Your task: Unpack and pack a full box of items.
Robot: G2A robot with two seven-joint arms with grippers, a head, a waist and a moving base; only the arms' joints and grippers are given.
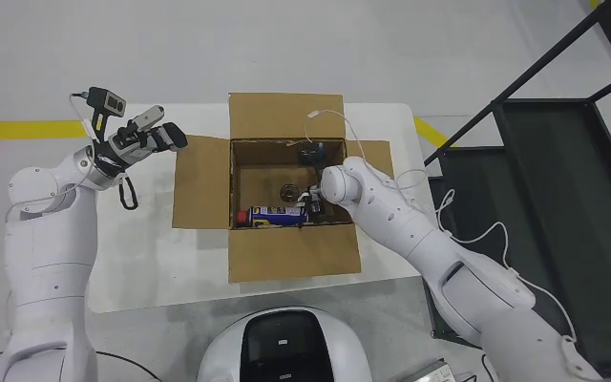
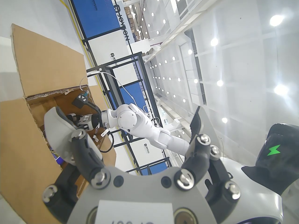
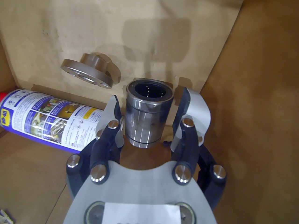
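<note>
An open cardboard box (image 1: pixel 286 256) stands mid-table with its flaps spread out. On its floor lie a blue-and-white spray can (image 3: pixel 46 120) on its side, a round metal flange (image 3: pixel 90 73) and an upright steel cylinder sleeve (image 3: pixel 147 115). My right gripper (image 3: pixel 150 95) is down inside the box, open, with its fingers on either side of the sleeve; a small gap shows at one finger. From above, the can (image 1: pixel 277 217) lies along the near wall. My left gripper (image 1: pixel 162 134) hangs open and empty above the table, left of the box.
The white table (image 1: pixel 143 258) has free room left of the box. A black metal frame and steps (image 1: pixel 516 143) stand close on the right. A thin white cable (image 1: pixel 334 119) loops over the far flap beside the right arm.
</note>
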